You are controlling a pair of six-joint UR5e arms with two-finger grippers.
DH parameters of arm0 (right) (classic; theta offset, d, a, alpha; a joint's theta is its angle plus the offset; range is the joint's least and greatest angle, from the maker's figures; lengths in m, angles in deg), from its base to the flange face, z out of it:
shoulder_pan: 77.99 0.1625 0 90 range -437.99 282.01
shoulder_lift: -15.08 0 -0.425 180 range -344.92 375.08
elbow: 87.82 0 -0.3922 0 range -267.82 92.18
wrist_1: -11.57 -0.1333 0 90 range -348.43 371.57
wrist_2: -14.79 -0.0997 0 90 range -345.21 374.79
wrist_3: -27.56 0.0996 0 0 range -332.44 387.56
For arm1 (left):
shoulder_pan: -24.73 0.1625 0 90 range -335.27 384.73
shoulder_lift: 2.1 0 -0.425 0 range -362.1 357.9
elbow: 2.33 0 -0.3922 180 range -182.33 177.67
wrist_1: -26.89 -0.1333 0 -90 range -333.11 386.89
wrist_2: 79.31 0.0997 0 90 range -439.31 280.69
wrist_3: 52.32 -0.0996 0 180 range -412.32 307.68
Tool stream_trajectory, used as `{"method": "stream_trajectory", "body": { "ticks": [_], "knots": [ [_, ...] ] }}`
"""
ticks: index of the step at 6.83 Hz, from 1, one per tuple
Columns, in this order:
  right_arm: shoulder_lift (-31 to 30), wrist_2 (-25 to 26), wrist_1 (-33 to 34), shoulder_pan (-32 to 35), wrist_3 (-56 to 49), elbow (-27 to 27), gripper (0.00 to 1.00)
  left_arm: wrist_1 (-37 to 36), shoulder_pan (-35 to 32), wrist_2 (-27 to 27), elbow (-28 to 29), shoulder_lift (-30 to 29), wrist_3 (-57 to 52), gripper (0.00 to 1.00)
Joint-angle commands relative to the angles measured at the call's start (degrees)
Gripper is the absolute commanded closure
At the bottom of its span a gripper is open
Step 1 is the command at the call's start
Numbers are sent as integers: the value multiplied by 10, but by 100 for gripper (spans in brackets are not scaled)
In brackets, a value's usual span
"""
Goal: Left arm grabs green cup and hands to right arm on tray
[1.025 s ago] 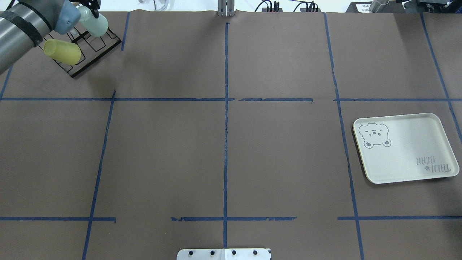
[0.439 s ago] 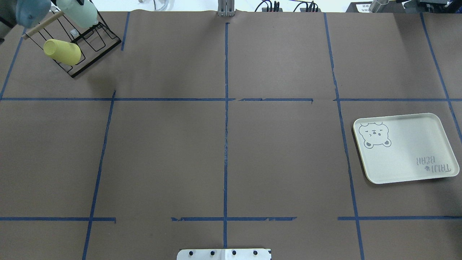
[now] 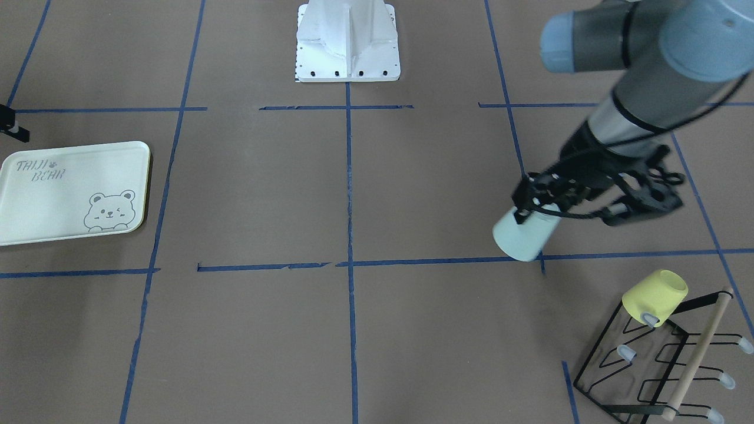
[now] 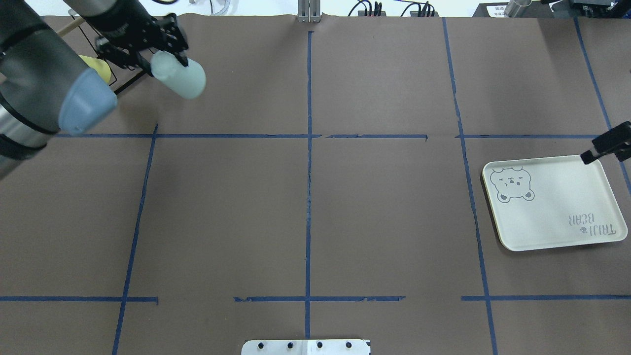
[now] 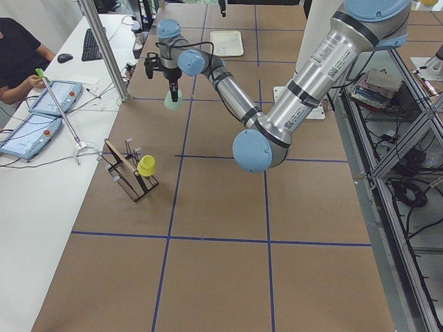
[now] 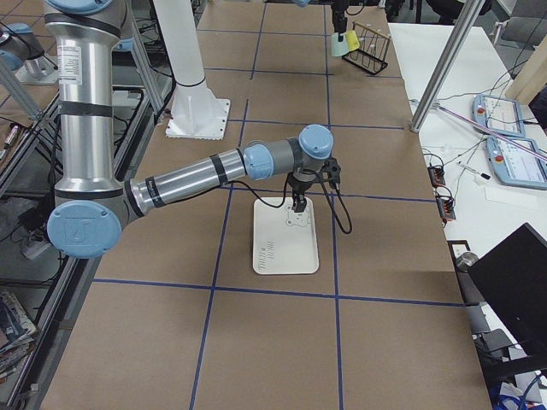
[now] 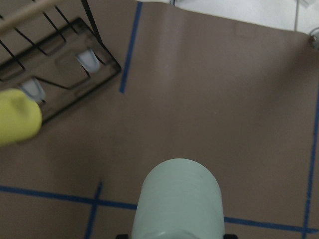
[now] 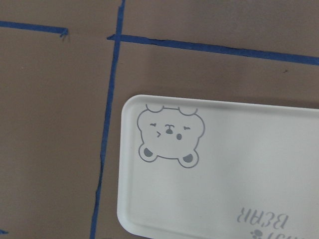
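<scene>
My left gripper (image 4: 166, 60) is shut on the green cup (image 4: 179, 79) and holds it tilted above the table, to the right of the rack. The front view shows the cup (image 3: 523, 234) in the gripper (image 3: 535, 207), bottom pointing down and away from the wrist. The left wrist view shows the cup (image 7: 177, 199) between the jaws. The tray (image 4: 557, 207) lies at the right, bare. My right gripper (image 4: 597, 152) hovers at the tray's far right corner, mostly cut off by the view's edge. It is open. The right wrist view looks down on the tray (image 8: 224, 189).
A black wire cup rack (image 3: 660, 365) with a wooden bar stands at the far left corner and holds a yellow cup (image 3: 655, 296) on a peg. The robot's white base plate (image 3: 347, 41) sits at the table's near middle edge. Blue tape lines cross the brown table.
My left arm has carried the green cup off the rack and rightward over the table. My right gripper has come into view at the tray's far right corner.
</scene>
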Motion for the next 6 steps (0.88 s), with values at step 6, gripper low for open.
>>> {"method": "stream_trajectory", "body": {
  "ticks": [6],
  "knots": [
    [52,-26,-572,-127,593,30,1,694,224,131,47,71,468,97]
  ]
}}
